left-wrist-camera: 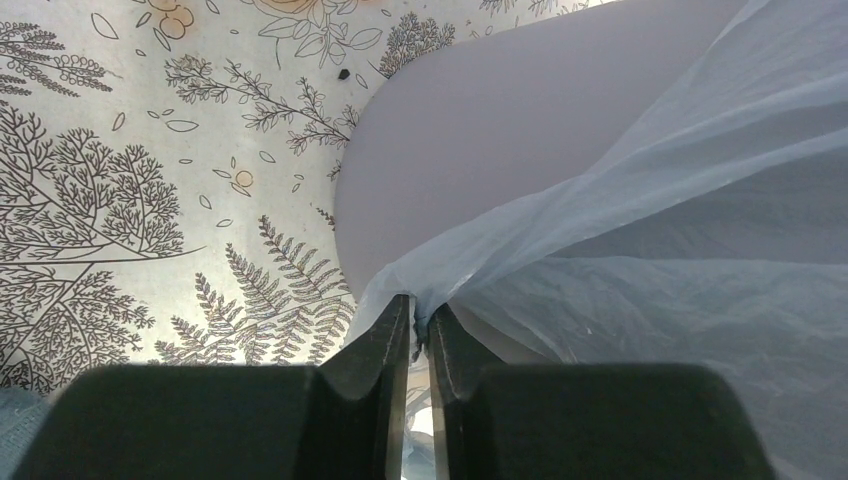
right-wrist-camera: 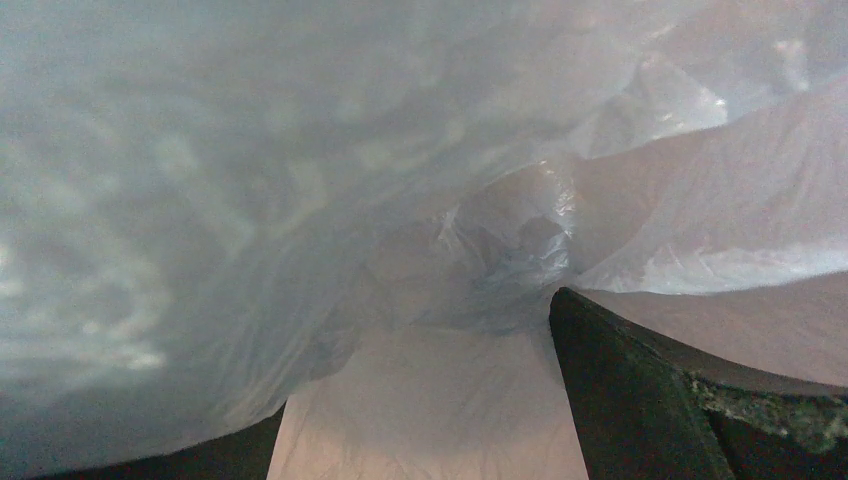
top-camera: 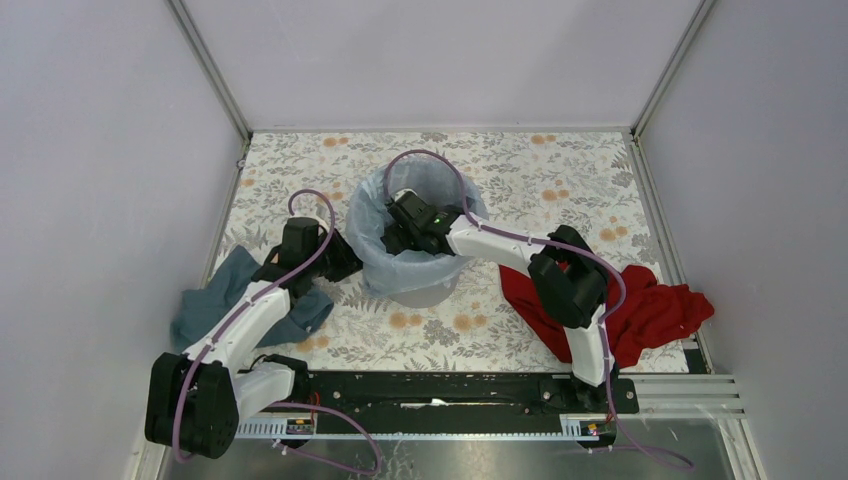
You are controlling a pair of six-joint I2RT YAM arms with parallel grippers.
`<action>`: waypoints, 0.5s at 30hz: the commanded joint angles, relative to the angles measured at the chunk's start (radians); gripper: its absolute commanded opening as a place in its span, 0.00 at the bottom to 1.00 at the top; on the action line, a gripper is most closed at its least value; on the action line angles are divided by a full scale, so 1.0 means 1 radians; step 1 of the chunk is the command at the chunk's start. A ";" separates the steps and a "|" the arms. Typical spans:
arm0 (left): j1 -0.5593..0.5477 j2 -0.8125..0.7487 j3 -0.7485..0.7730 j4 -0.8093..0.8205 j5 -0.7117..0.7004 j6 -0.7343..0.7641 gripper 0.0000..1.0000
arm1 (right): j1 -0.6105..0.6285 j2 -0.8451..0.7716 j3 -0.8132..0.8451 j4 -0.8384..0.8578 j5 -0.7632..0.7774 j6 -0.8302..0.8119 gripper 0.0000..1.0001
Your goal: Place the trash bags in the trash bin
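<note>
From the overhead camera I can see little of the trash bin. Only a strip of its smooth grey wall shows on the near side. The rest is wrapped in the trash bag or covered by the right arm. The bin stands about mid-table, on a floral-printed surface. The bag is thin, translucent, pale-blue film, crinkled and glossy. It is draped over the bin's rim and hangs down the outside on the left.

The right gripper is down inside the bag's mouth, and from overhead its fingers are hidden under the wrist. Its own camera shows 2 dark fingers spread wide with nothing caught between them. There is rumpled film all around and a tight pucker of plastic ahead. Its left finger is mostly covered by the film.

The left gripper sits against the bin's left side. Its 2 fingers stand almost together, with a narrow slit between them. The film draws to a taut point at the tips, so I read it as pinched there. How firmly, I cannot tell.

A crumpled teal cloth lies by the table's left edge, partly under the left arm. A red cloth lies by the right edge, partly behind the right arm.
</note>
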 commanded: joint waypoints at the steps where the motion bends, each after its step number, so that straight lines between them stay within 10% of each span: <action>1: -0.003 -0.035 0.053 0.011 -0.012 0.017 0.16 | -0.006 0.042 0.006 0.034 -0.016 -0.003 1.00; 15: -0.003 -0.093 0.095 -0.098 -0.089 0.077 0.41 | -0.006 -0.080 0.112 -0.112 -0.015 0.002 1.00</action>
